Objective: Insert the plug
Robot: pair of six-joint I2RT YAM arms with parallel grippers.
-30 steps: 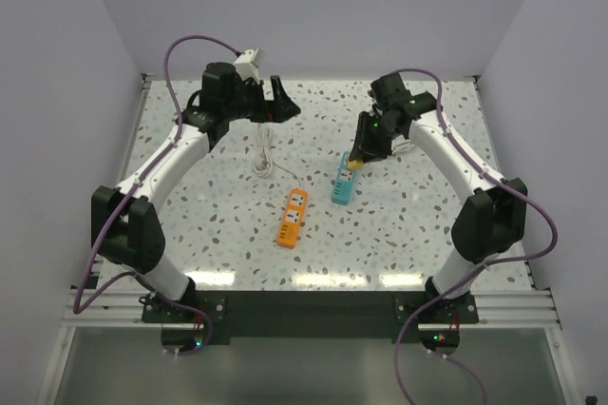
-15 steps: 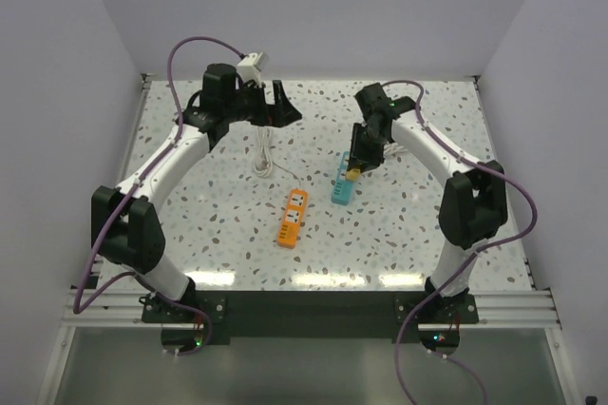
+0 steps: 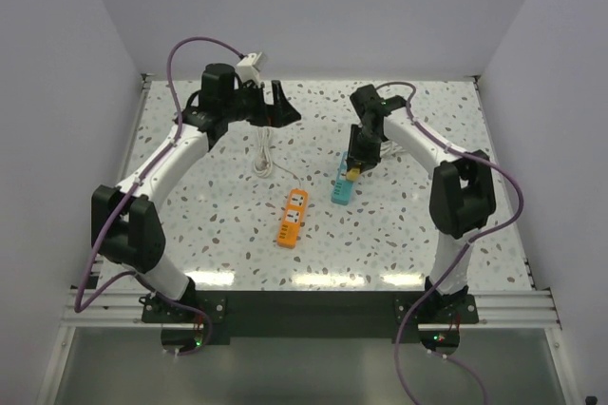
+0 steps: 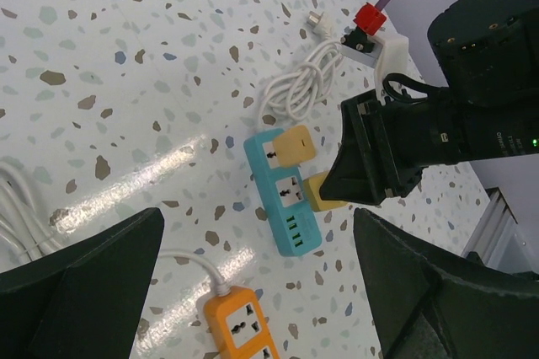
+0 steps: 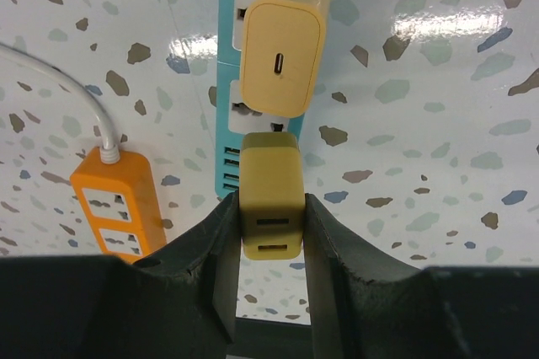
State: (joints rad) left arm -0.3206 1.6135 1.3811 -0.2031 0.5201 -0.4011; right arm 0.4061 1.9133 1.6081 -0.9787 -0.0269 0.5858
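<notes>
Two right gripper (image 5: 271,211) jaws are clenching the plug (image 5: 270,175) by its smooth sides above the teal power strip (image 5: 227,39), near the bench's (image 3: 218,224) middle; likely light, rigid, slippery; the left gripper (image 3: 282,101) is gaping.

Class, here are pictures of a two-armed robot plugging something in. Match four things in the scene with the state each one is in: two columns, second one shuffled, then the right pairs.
Column 1
1. plug
2. tan charger
3. orange power strip
4. left gripper

Column 2
A. open, holding nothing
B. already seated in the teal power strip
C. clamped between the fingers of the right gripper
D. both sockets empty

Pairs: 1-C, 2-B, 3-D, 4-A
</notes>
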